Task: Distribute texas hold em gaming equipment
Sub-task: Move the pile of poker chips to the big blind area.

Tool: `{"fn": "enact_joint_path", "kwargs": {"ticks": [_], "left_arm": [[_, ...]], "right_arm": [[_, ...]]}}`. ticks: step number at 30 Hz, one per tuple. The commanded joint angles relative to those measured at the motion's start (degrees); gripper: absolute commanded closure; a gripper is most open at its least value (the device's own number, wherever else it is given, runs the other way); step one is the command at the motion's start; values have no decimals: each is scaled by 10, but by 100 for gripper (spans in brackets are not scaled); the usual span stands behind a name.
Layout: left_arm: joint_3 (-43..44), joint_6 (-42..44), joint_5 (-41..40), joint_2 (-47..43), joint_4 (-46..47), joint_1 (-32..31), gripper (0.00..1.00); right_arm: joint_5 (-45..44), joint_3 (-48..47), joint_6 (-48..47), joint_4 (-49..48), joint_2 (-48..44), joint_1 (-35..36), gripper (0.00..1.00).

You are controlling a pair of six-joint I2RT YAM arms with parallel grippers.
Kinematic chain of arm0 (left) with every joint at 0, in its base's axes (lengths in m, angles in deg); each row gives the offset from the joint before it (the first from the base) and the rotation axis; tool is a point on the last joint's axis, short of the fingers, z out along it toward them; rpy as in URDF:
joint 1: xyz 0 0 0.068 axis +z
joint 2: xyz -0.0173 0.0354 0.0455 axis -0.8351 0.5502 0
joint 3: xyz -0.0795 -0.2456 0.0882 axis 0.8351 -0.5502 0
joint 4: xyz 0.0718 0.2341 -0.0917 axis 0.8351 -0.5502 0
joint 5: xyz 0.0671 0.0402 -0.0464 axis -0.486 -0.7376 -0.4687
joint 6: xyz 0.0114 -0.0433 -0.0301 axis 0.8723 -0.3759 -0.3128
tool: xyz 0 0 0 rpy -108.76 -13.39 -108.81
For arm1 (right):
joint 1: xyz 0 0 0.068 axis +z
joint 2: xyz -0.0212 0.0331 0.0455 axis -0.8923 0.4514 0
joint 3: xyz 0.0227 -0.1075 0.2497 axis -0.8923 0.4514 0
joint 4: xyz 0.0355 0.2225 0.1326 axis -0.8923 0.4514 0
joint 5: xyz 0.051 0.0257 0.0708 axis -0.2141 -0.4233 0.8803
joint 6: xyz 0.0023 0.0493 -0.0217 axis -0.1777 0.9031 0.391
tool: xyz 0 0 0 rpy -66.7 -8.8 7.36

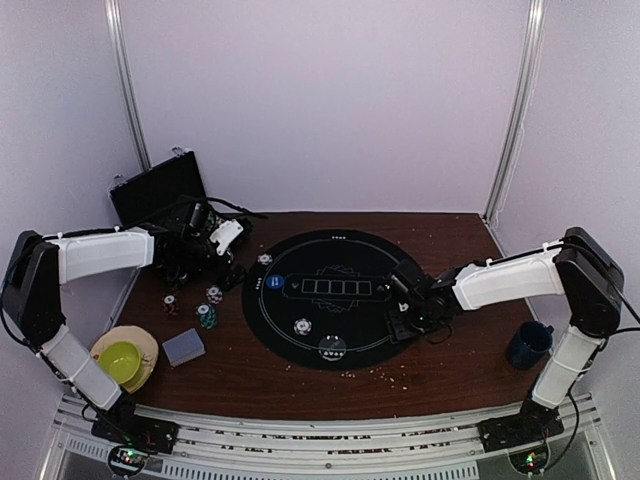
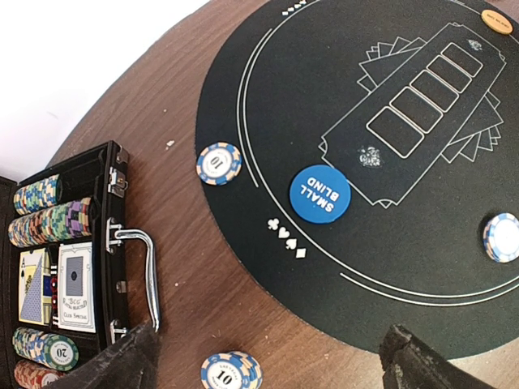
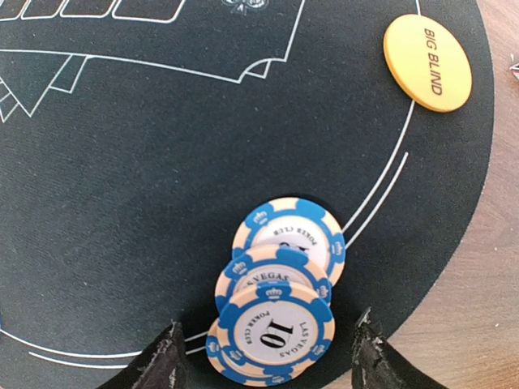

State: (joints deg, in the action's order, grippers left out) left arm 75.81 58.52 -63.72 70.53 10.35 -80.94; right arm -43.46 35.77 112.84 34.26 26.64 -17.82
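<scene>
Four fanned poker chips [image 3: 276, 320] between the right fingers [image 3: 166, 361], at the mat's right edge.
The round, blue-and-cream striped chips overlap on the black felt mat [image 3: 122, 203]. The right fingers straddle them partly open, gripping nothing, and a smooth yellow Big Blind disc [image 3: 427, 62] lies nearby. The left arm reaches low over the brown wooden table [image 2: 186, 267], left fingers [image 2: 130, 365] spread wide and empty, beside the hinged black case [image 2: 112, 203] holding chip rows [image 2: 49, 223] and card decks [image 2: 75, 285].

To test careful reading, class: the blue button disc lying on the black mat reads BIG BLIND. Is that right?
No. The blue button disc lying on the black mat reads SMALL BLIND, as the left wrist view shows. BIG BLIND is on the orange disc in the right wrist view.
</scene>
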Motion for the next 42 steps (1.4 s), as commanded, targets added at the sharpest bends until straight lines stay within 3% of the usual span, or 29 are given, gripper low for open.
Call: {"fn": "enact_joint_path", "kwargs": {"ticks": [1, 27, 42], "left_arm": [[-5, -5, 0, 5, 19, 4, 2], [-5, -4, -4, 8, 20, 4, 2], [-5, -4, -6, 10, 21, 4, 2]], "right_arm": [[11, 10, 6, -18, 13, 3, 31], [3, 27, 27, -21, 8, 1, 39], [-17, 29, 31, -19, 8, 1, 50]]}}
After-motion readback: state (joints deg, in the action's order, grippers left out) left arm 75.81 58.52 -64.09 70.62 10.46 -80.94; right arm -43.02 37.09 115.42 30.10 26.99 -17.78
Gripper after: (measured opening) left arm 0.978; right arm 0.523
